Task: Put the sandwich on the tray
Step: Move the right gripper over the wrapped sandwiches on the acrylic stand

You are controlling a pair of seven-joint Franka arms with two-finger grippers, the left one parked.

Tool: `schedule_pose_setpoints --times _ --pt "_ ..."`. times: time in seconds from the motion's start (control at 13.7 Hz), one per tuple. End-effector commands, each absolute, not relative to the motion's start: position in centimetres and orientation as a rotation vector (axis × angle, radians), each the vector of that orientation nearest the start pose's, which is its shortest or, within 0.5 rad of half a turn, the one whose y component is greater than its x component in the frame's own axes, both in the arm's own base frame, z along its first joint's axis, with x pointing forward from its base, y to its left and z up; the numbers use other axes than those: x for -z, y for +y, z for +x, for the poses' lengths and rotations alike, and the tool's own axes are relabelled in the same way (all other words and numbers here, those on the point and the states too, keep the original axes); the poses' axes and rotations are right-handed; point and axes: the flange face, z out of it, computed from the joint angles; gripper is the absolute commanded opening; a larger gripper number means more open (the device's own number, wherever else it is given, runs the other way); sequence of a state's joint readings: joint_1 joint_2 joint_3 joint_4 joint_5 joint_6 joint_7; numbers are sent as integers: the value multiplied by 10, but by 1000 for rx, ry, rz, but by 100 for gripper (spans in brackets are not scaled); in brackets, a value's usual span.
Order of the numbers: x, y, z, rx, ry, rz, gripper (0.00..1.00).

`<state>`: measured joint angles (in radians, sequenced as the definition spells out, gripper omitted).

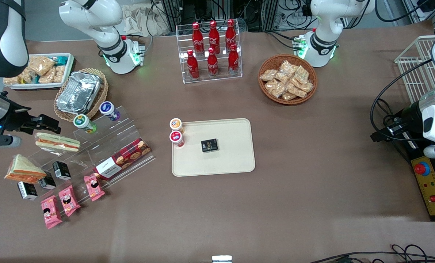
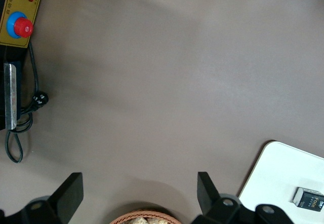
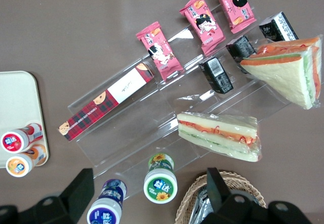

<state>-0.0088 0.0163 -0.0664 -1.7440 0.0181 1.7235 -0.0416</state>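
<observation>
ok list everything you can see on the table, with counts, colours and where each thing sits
sandwich: 1, white-orange wedge, acrylic stand
flat sandwich: 1, red-green filling, same stand
tray: 1, cream, table centre
black packet: 1, on tray
small bottles: 2, orange and red caps, tray edge
cola bottles: 6, red, clear rack
pink packets: 3, nearest the front camera
cookie box: 1, red, stand
hand: 1, black, open, above flat sandwich

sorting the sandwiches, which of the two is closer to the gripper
The longer flat sandwich, with red and green filling, is closer to the open gripper. The triangular wedge sandwich lies nearer the front camera.
</observation>
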Motion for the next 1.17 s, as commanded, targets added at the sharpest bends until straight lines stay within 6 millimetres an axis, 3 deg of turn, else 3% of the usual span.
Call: schedule_pose_setpoints --times 0.0,0.37,0.51,0.66,0.88,1.1 --pt "-568 -62 567 16 12 -3146 99" --pt "-555 -111 575 72 -152 -3147 99" --pt "-539 -134 582 80 -457 -3128 99" --pt "-524 -160 588 107 -655 -3108 99" --pt "-509 -176 611 150 -949 -3077 99" --pt "-497 -188 631 180 -1115 -3068 99"
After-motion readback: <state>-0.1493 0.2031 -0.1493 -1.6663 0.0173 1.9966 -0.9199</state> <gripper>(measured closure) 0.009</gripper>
